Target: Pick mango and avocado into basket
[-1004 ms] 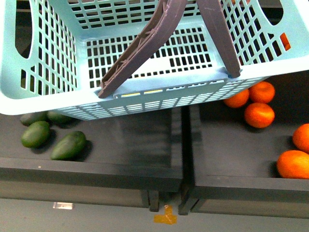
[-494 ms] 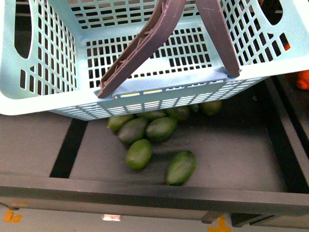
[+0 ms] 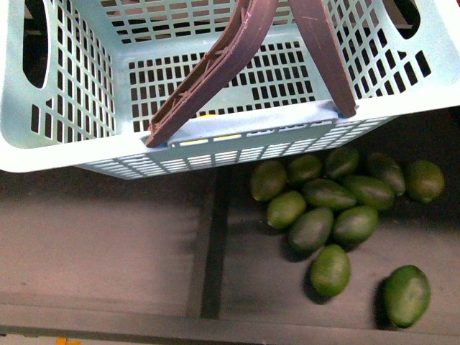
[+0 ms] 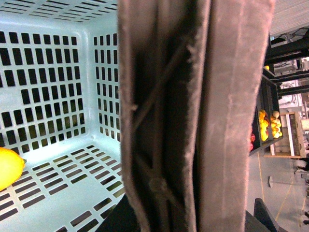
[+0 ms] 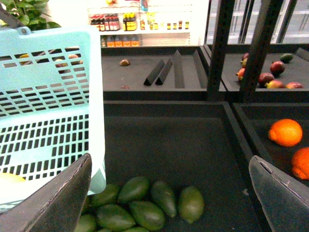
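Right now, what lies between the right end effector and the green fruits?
Nothing. In the right wrist view, only bare dark tray floor separates the open right end effector from the green fruits.

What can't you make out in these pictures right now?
- Yellow fruit: left wrist view, cut off by the picture's edge; its kind is unclear.
- Left gripper: the handles fill that view, so its grip cannot be told.
- Green fruits: front view, the basket covers the back ones; mango or avocado is unclear.
- Far shelf bottles: right wrist view, too small.
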You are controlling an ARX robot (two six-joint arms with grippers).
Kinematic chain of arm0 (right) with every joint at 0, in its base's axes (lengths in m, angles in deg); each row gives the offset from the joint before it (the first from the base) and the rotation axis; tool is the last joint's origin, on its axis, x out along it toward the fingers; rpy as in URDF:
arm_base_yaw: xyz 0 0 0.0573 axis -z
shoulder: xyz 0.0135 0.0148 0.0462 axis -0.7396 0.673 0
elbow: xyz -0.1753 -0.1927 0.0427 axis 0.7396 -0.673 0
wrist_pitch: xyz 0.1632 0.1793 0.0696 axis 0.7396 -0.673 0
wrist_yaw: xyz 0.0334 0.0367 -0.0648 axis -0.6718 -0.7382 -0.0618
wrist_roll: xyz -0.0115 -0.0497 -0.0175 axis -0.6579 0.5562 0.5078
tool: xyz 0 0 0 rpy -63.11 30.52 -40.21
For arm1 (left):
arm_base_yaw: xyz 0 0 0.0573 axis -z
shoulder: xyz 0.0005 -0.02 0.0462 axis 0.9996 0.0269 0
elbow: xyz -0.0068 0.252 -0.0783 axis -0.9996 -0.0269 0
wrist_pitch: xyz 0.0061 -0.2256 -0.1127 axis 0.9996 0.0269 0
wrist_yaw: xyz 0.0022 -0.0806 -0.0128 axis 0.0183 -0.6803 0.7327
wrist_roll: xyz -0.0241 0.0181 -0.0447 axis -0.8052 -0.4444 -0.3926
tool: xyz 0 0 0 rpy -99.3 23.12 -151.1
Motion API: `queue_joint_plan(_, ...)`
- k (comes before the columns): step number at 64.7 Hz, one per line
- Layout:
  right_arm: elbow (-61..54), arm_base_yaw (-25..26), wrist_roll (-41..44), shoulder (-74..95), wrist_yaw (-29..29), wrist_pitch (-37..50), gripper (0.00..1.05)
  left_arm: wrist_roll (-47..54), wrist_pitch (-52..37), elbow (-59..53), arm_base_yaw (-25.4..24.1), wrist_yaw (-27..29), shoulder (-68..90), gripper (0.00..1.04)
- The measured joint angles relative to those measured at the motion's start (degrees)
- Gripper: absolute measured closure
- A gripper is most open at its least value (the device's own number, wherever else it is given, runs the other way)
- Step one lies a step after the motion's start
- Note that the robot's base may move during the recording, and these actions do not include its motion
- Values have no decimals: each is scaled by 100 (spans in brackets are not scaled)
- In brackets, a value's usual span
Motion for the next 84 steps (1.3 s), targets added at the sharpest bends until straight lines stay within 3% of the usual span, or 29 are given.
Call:
queue_joint_plan(17,57,-39,-83,39,90,-116,9,85,0,-4,-72,125,-11,90)
queue_joint_plan(20,535,-101,-673,192,754,-1539,9,20,0,-9,-68,94,-9,90)
queue_joint_plan(23,951,22,-1141,385,997,-2533,9,-17,0,-11,-61,66,-11,90)
queue_joint_plan(26,1283,286,-1475,651,885,-3410,9,-20,0,-11,-33,26,-11,90)
queue_joint_plan(29,1355,568,-1572,852,640,-3617,9,0,-2,-11,-17,13,-11,90)
queue_joint_plan(40,1829,2358,-1731,2675,-55,-2994,9,-26,-2,-11,22,-81,-11,90)
queue_joint_plan(47,2273,2824,-1950,4277,199,-2378,9,-24,0,-11,9,-9,-11,90)
queue_joint_plan(63,3497,2345,-2898,7106,435,-1812,9,-4,0,-11,-2,57,-11,90)
queue_joint_plan(84,4116,1316,-4168,8511,-223,-1399,9,-9,0,-11,2,-24,-11,90)
